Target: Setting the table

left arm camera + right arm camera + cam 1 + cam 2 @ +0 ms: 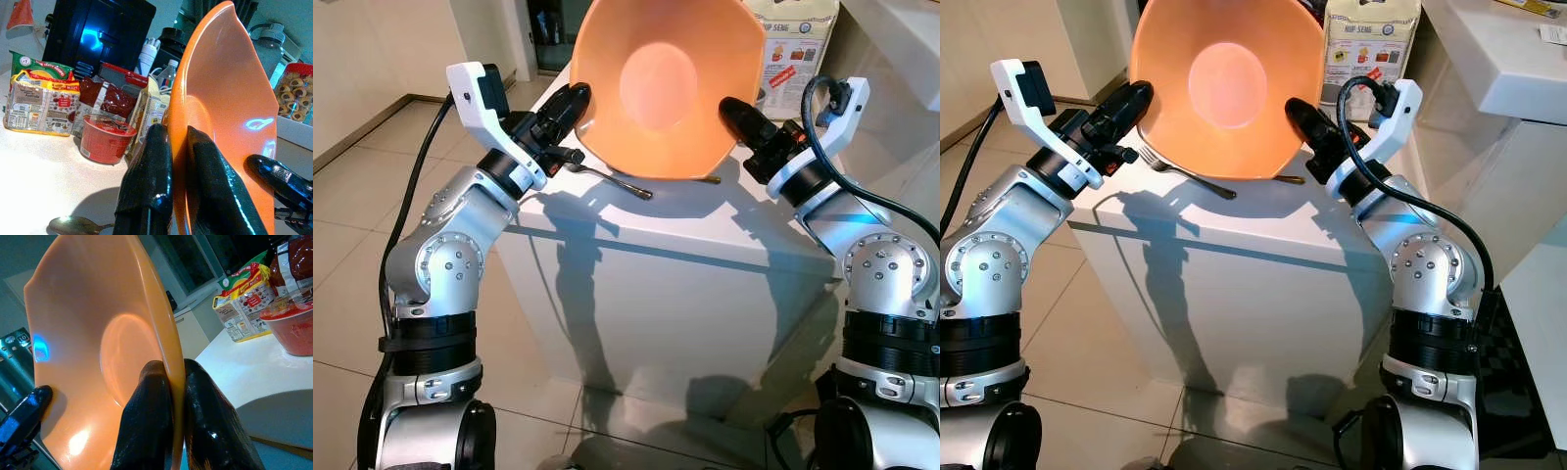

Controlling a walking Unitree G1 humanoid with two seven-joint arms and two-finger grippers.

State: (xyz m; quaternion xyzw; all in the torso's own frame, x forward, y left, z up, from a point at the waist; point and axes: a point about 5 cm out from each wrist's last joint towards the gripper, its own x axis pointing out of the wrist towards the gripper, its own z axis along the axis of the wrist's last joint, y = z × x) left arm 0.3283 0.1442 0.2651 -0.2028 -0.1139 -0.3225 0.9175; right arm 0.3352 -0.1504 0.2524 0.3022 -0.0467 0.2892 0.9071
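Observation:
A large orange bowl (pixel 661 83) is held up above the white table (pixel 675 225), tilted so its inside faces me. My left gripper (pixel 576 101) is shut on its left rim, one finger (pixel 146 191) on each face. My right gripper (pixel 732 111) is shut on the right rim in the same way, fingers (pixel 146 421) pinching the edge. A metal fork (pixel 612 179) lies on the table under the bowl, partly hidden by it. A spoon's bowl (pixel 73 225) lies on the tabletop near the left gripper.
At the back of the table stand a red cup of noodles (pixel 102 139), food packets (pixel 39 105), a bottle (pixel 167 73) and a printed bag (pixel 795 54). A white counter (pixel 1498 59) runs along the right. Tiled floor (pixel 352 215) lies left of the table.

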